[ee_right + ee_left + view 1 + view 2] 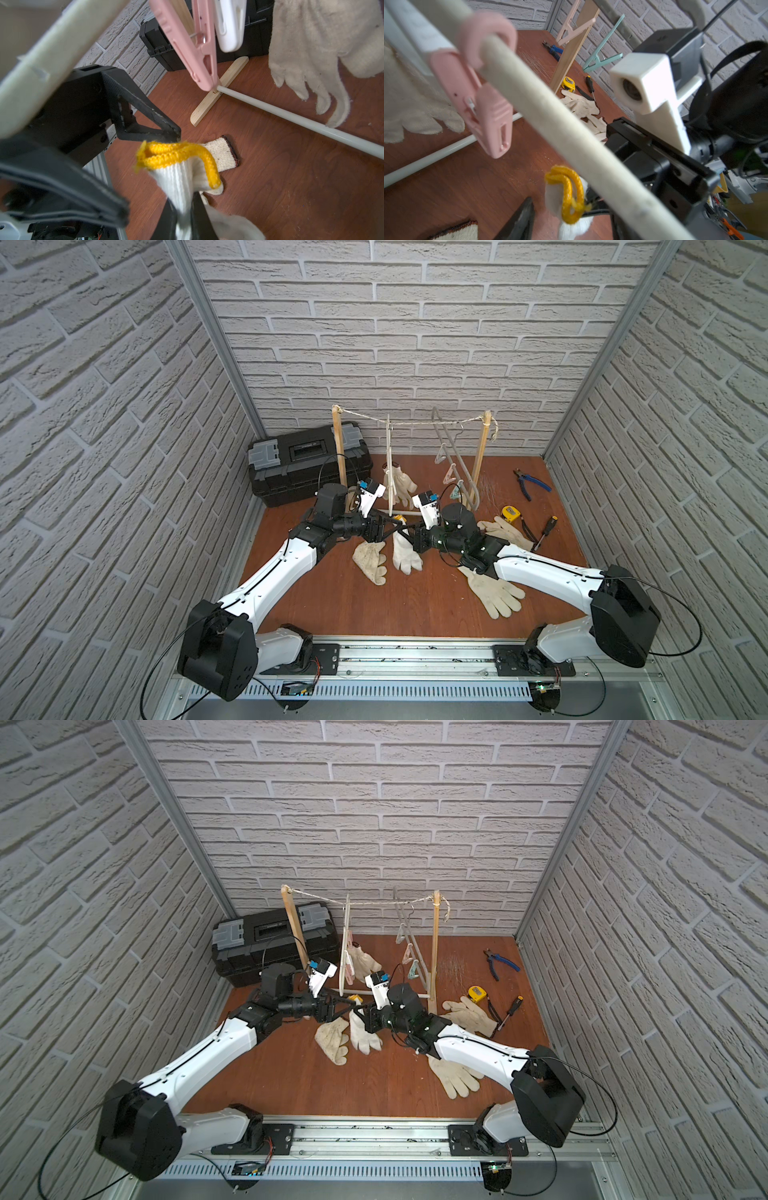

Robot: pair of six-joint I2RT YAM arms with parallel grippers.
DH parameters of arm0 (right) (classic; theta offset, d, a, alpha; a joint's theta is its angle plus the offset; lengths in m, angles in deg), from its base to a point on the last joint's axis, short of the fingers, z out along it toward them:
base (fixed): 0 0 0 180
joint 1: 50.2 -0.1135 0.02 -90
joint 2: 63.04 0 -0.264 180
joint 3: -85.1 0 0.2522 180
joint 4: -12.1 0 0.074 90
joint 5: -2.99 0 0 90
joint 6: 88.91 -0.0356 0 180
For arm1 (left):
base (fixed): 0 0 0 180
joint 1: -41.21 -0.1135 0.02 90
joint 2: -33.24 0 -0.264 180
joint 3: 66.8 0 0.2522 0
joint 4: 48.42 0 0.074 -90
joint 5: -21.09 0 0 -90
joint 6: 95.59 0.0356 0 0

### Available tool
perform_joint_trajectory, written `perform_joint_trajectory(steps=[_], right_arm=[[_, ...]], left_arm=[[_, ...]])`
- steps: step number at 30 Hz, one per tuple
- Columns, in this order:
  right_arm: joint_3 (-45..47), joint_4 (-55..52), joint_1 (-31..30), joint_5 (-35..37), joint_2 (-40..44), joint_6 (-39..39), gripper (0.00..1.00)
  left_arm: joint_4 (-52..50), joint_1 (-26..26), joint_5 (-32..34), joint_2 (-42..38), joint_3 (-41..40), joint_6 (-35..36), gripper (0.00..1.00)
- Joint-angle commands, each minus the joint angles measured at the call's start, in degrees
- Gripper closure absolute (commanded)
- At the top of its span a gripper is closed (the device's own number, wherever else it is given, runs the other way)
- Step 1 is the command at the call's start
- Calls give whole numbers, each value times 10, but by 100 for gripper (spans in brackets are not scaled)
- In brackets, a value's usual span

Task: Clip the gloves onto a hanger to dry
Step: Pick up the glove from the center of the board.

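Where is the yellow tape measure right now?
In both top views the yellow tape measure lies on the tabletop, right side, between the rack's right wooden post and the screwdriver, beside a loose glove.

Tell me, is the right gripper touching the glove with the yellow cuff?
Touching. The right wrist view shows the glove with the yellow cuff pinched between the two black fingers of the right gripper.
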Motion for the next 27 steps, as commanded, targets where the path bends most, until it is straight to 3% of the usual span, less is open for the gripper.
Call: perform_joint_trajectory(steps=[1, 4, 8, 11, 14, 19, 27], right_arm=[[-4, 22, -5, -7, 10, 7, 87], [-7, 18, -8, -7, 10, 11, 87], [-7, 10, -8, -7, 12, 15, 86], [-8, -7, -7, 0, 20, 28, 80], [-15, -47, -8, 5, 35, 62, 62], [-18, -107, 5, -36, 55, 143, 44], [-44, -134, 23, -93, 60, 252, 35]], left_arm=[[-2, 3, -11, 6, 28, 24, 59], [-4, 3, -22, 9, 35, 28, 87], [-16, 2, -30, 5, 34, 41, 100], [-58, 1, -31, -1, 42, 75, 100], [-128, -1, -21, -11, 60, 137, 100], [-287, 4, 7, -26, 121, 283, 100], [-457, 53, 148, -35, 193, 441, 100]])
